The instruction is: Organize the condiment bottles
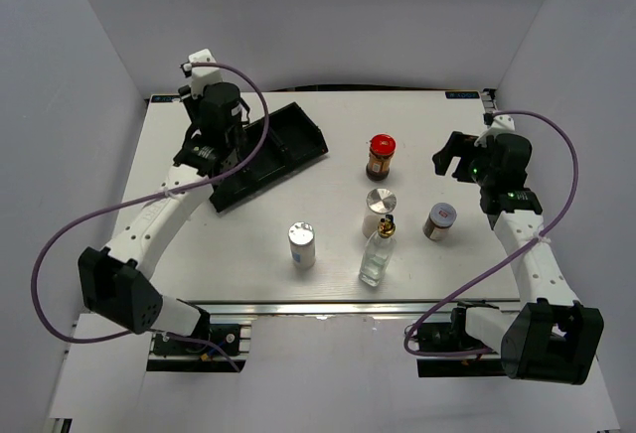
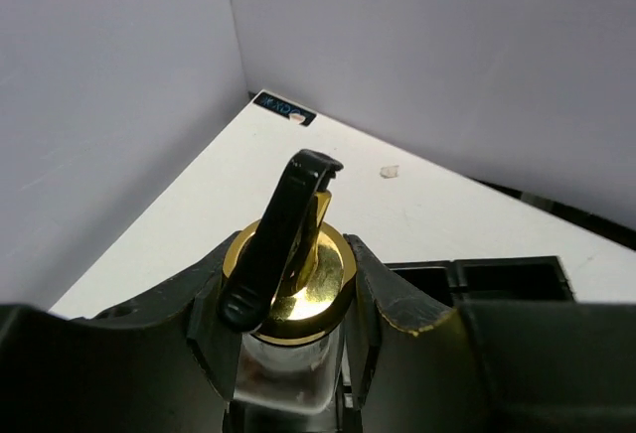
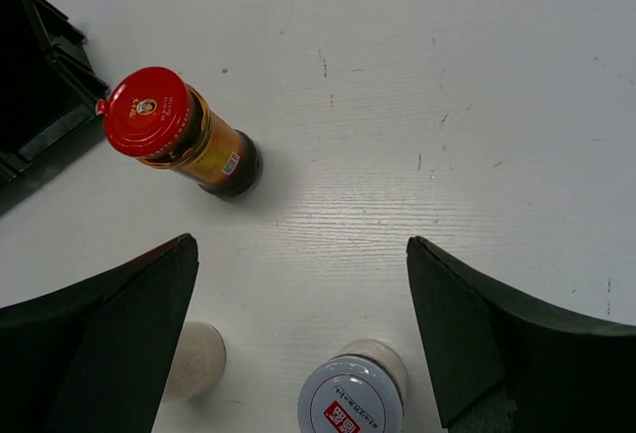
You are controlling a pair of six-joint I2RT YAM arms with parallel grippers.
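Observation:
My left gripper (image 2: 290, 299) is shut on a clear glass bottle with a gold spout (image 2: 308, 279), gripping it just under the gold collar. In the top view this gripper (image 1: 209, 153) is over the black tray (image 1: 288, 135) and hides the bottle. On the table stand a red-lidded dark jar (image 1: 382, 156), a white silver-capped shaker (image 1: 381, 208), a second glass bottle (image 1: 378, 254), another white shaker (image 1: 302, 244) and a silver-lidded brown jar (image 1: 440, 220). My right gripper (image 1: 449, 157) is open and empty, above the table right of the red-lidded jar (image 3: 169, 125).
The tray lies diagonally at the back left, its compartments partly under my left arm. White walls enclose the table on three sides. In the right wrist view the silver-lidded jar (image 3: 353, 403) and a shaker (image 3: 194, 359) lie at the lower edge.

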